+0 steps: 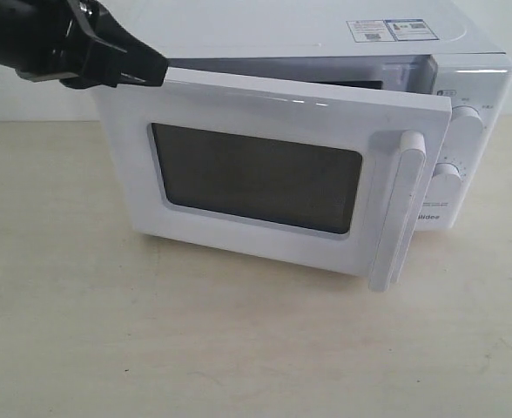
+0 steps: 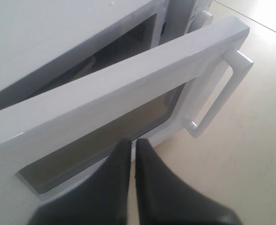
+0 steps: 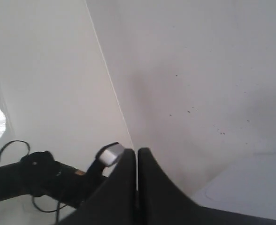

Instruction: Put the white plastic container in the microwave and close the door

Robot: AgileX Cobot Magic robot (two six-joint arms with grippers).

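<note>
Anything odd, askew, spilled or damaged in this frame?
Only the door stands ajar, angled off the microwave, with the shut left gripper at its upper hinge-side corner. No spill or damage shows. The container is not in any view.

White microwave [image 1: 282,30], white door [image 1: 265,109], dark window [image 1: 256,178].

Glossy white all over the microwave [image 1: 239,30], its casing smooth like painted metal, and light streaks off the door [image 1: 239,104], whose plastic-looking frame and bar handle [image 1: 400,209] shine just as hard while the dark window [image 1: 256,178] gives only a duller, smoky sheen. On top sits a paper-looking sticker [image 1: 391,30], flat and matt. The table [image 1: 108,340] is pale, matt, faintly grained and scuffed, and the left gripper [image 2: 133,143] reads as smooth black plastic with a soft satin finish.
</note>
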